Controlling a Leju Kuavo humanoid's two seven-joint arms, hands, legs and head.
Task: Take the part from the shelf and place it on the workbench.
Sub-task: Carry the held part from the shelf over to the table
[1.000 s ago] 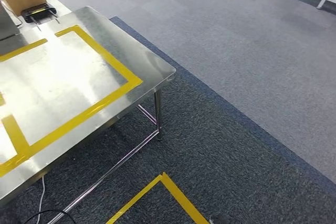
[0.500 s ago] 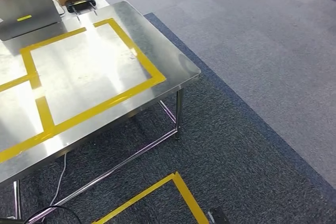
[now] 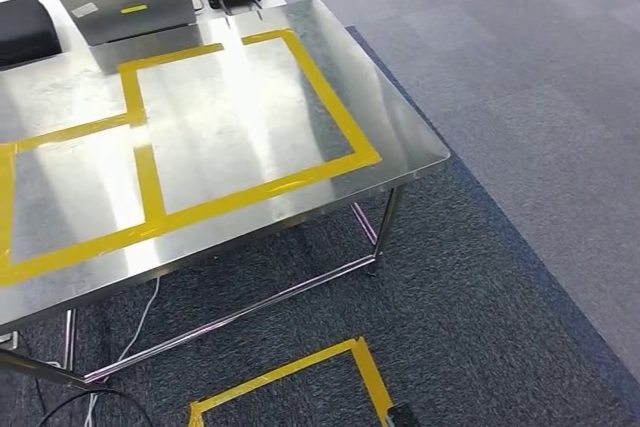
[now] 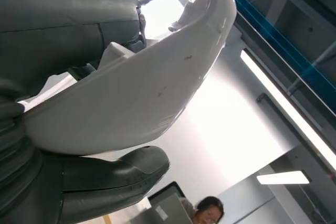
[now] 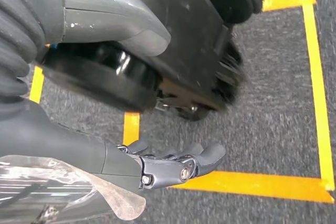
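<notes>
The left robot hand (image 4: 75, 103) gripped the white part (image 4: 150, 82), thumb under it and dark fingers over its upper side. The part was a curved moulded shell, probably light, stiff and smooth, so a hold nearer its middle would likely steady it best. The steel tabletop (image 3: 392, 137), marked with yellow tape (image 3: 332, 107), lay ahead. The right robot hand (image 5: 118, 145) hung empty, fingers extended, above the carpet.
</notes>
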